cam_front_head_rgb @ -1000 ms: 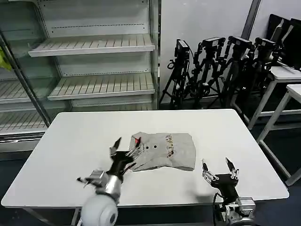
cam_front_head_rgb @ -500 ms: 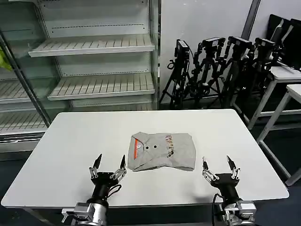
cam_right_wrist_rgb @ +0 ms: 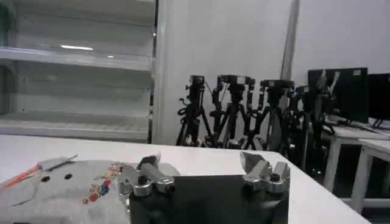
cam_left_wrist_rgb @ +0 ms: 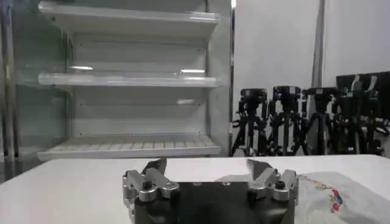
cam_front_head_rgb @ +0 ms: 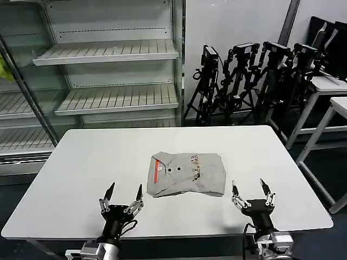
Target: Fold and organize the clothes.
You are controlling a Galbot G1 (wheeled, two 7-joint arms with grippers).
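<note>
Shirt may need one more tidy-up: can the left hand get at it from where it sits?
Probably yes. The left hand, open, sits near the table's front edge, and only bare table lies between it and the folded shirt.

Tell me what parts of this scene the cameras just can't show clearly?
- Shirt: its underside and inner folded layers are hidden by its own top layer, head view.
- Chest print: too small to read.
- Shirt's far side: cut off by the frame edge in the left wrist view.
- Left gripper and right gripper: arms cut off by the bottom edge.
</note>
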